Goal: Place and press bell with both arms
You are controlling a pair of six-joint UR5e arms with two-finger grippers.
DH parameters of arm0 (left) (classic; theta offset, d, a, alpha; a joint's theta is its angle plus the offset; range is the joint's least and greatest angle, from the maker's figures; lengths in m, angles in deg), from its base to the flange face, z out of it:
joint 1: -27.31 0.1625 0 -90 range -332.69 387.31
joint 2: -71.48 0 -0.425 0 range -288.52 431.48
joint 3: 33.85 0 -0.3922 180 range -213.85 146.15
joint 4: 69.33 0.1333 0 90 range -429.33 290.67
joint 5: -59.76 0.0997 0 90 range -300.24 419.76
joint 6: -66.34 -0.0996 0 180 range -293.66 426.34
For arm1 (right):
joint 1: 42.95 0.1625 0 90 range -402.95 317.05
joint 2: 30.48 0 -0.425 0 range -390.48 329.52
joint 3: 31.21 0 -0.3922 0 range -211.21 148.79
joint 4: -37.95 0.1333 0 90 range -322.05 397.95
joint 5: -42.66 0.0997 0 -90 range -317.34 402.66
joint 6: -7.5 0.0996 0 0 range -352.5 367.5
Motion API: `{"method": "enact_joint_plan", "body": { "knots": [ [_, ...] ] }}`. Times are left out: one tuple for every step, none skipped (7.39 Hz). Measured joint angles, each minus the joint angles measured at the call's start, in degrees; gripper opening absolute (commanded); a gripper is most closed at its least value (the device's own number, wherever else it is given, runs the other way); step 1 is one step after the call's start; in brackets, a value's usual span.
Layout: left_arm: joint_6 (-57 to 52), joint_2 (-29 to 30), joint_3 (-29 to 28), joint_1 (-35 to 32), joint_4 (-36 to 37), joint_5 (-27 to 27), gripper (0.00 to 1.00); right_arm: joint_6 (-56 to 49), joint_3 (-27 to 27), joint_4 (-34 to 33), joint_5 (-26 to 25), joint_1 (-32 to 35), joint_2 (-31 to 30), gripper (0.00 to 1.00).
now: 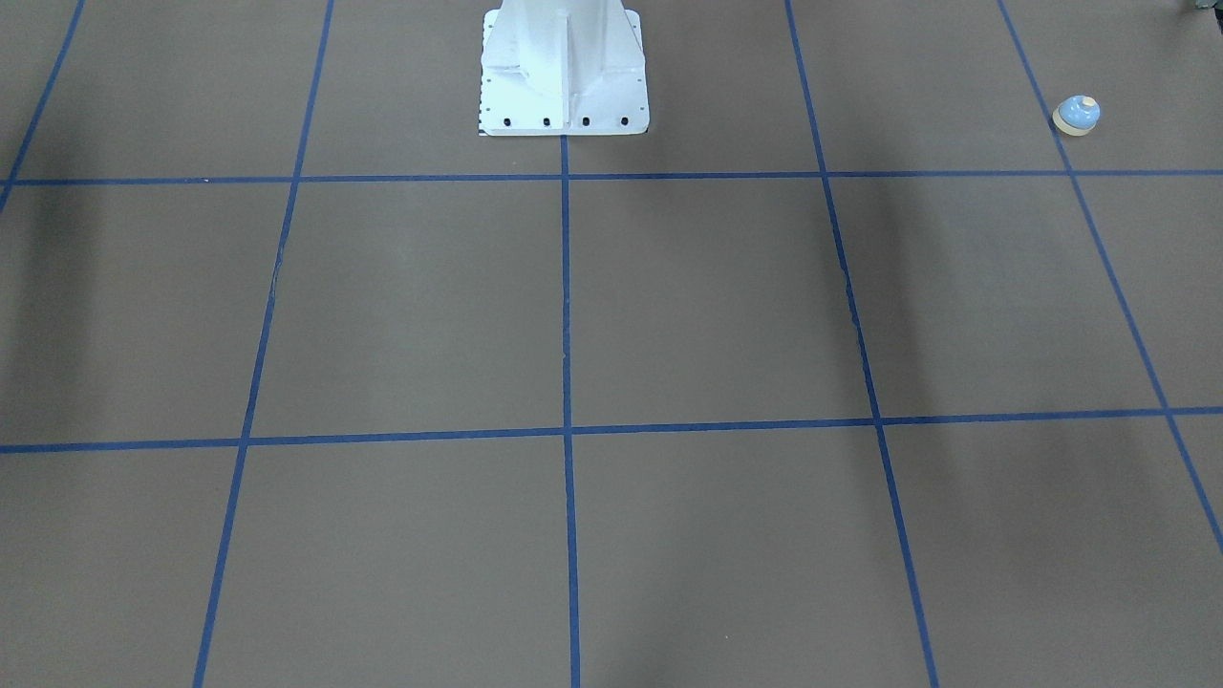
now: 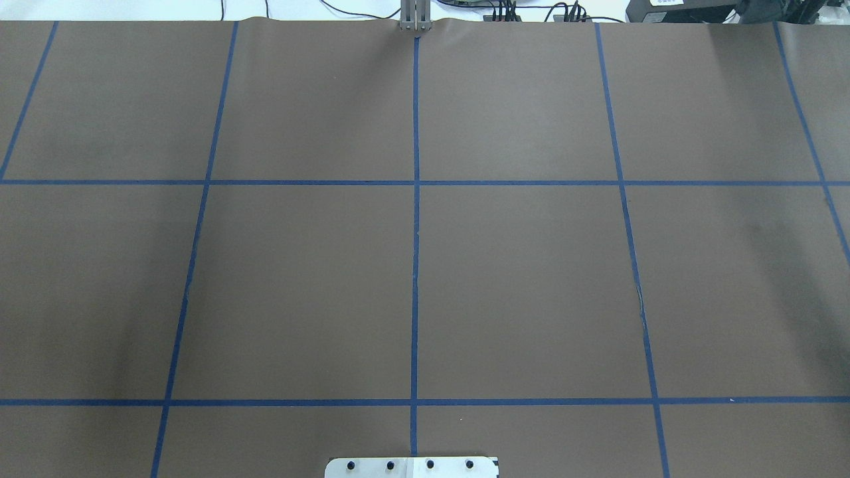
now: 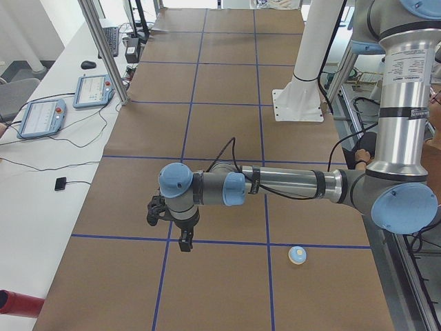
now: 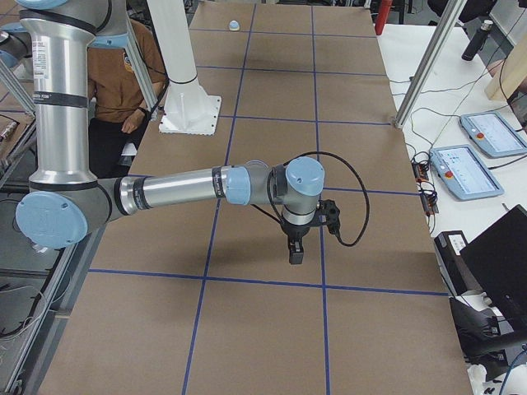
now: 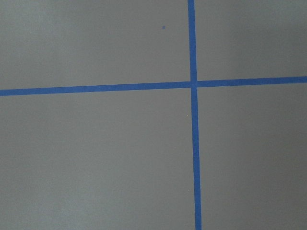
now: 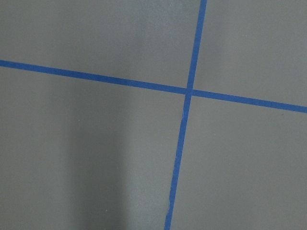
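Bell point(image 1: 1077, 115) is being left untouched on surface point(image 1: 669, 306). L hand point(image 3: 185, 244) & R hand point(image 4: 295, 253) are being held above it; grip state can't be told.

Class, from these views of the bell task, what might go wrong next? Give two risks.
1. The bell shows in neither wrist view nor the overhead view, so the left pincer may approach off-centre and knock it aside.
2. It sits far from the right pincer, out on the robot's left side; pressing it there may be beyond easy reach.
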Motion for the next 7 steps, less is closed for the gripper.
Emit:
{"method": "enact_joint_plan", "body": {
  "knots": [
    [0.0,0.2,0.2,0.0,-0.4,-0.1,1.00,0.0,0.0,0.0,0.0,0.0,-0.5,1.00],
    [-0.1,0.1,0.4,0.0,-1.1,-0.1,1.00,0.0,0.1,0.0,0.0,0.0,-0.7,1.00],
    [-0.3,-0.1,0.6,0.0,-1.6,-0.1,1.00,0.0,0.2,0.1,0.0,0.0,-0.8,1.00],
    [-0.4,-0.3,0.7,0.0,-1.8,-0.1,1.00,0.0,0.2,0.3,0.0,0.0,-0.8,1.00],
    [-0.5,-0.4,0.8,0.0,-1.9,-0.1,1.00,0.0,0.2,0.6,0.0,0.0,-0.8,1.00],
    [-0.6,-0.5,0.9,0.0,-1.9,-0.2,1.00,0.0,0.2,0.7,0.0,0.0,-0.9,1.00],
    [-0.6,-0.5,0.9,0.1,-1.9,-0.6,1.00,0.0,0.2,0.8,0.0,0.0,-0.8,1.00]
  ]
}}
